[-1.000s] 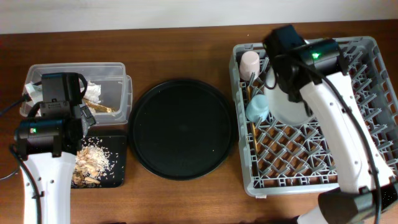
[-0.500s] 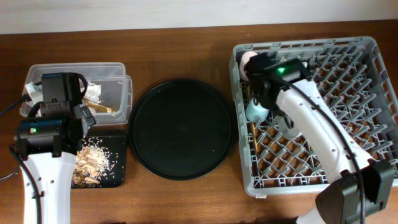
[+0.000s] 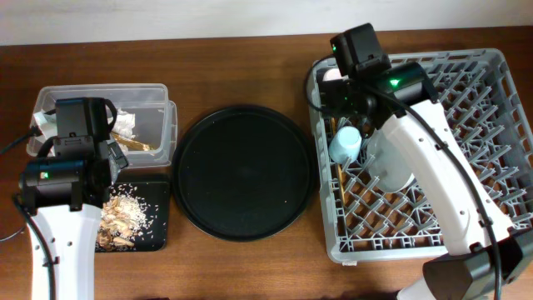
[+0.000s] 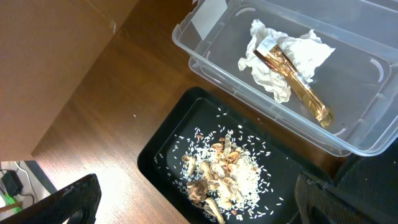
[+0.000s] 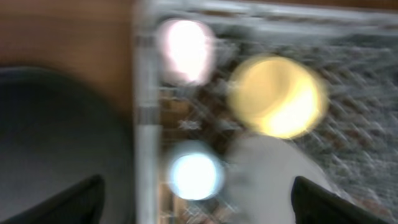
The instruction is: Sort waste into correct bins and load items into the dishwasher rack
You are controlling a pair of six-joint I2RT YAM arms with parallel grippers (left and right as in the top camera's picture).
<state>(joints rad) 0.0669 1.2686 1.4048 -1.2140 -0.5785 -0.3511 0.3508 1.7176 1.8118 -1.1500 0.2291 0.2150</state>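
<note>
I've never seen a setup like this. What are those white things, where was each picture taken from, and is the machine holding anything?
The white things are two robot arms, the left arm and the right arm, working at a wooden table. One picture looks straight down from above; the other two come from a small camera on each wrist. On the left, a clear tub holds a crumpled tissue and a gold wrapper. Next to it, a shallow black tray holds food scraps. A round black tray sits in the middle. On the right, a grey dishwasher rack holds a pink cup, a blue cup, a yellow bowl and a pale plate. The right wrist picture is blurred. Both arms' jaws stand open and hold nothing.
</note>
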